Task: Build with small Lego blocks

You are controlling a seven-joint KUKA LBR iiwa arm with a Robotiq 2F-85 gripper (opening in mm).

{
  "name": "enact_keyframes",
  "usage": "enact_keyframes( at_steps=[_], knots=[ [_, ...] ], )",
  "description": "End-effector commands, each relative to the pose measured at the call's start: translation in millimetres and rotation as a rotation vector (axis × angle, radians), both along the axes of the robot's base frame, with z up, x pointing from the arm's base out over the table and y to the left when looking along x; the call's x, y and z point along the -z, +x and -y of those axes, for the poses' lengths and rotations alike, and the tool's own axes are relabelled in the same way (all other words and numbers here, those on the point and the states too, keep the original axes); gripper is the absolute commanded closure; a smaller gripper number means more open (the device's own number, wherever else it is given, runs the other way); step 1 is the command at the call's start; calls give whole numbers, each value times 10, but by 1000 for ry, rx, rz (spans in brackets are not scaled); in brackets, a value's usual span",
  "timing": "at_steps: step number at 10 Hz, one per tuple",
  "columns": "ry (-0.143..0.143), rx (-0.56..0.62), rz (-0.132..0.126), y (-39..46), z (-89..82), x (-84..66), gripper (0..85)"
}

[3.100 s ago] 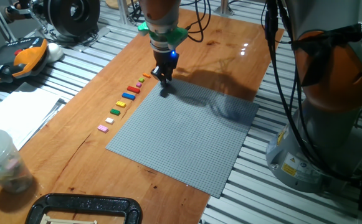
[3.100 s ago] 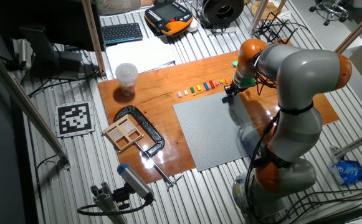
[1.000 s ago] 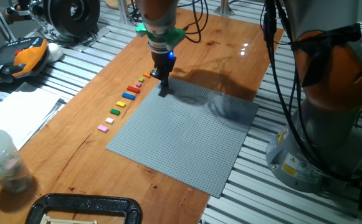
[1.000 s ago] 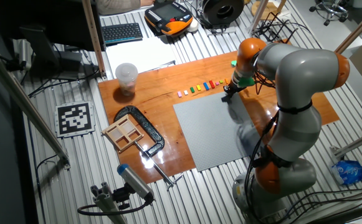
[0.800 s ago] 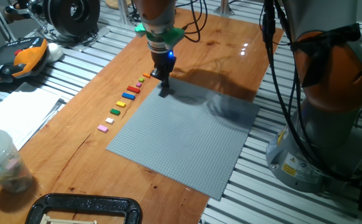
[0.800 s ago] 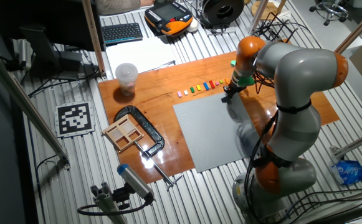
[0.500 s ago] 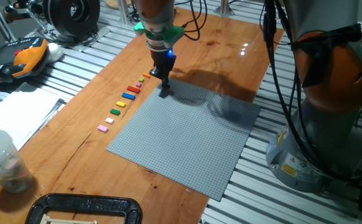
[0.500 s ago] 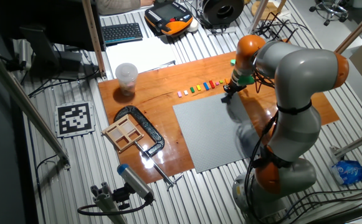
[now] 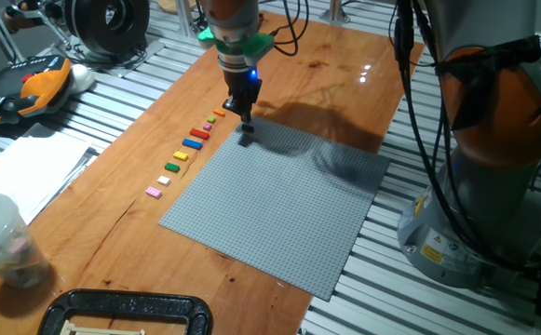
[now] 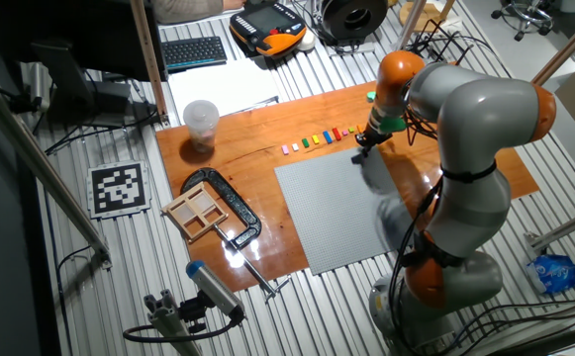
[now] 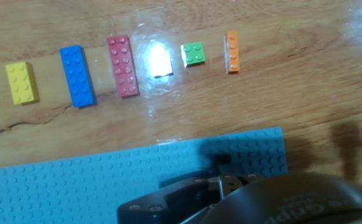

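Gripper poised over baseplate corner; jaws shut, whether holding anything impossible to tell. Blocks lined in row on table beside plate, within reach.

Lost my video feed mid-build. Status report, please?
Gripper above baseplate corner, jaws shut, unclear if holding anything. Dark brick sits on that corner. Loose bricks lined up on table alongside. Nothing blocking.

Wooden tabletop on ribbed metal bench, glare spots
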State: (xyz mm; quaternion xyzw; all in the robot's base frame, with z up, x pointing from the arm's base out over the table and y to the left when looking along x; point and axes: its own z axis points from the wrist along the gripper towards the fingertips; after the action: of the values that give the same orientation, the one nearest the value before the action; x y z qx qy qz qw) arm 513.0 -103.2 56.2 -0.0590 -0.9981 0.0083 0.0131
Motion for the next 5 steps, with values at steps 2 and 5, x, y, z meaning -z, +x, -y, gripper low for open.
enact_keyframes(
  at_steps=[2,5],
  knots=[
    [-3,-23,1,-8,-29,-42,850],
    [-22,-45,3,-20,-100,-116,850]
  ],
)
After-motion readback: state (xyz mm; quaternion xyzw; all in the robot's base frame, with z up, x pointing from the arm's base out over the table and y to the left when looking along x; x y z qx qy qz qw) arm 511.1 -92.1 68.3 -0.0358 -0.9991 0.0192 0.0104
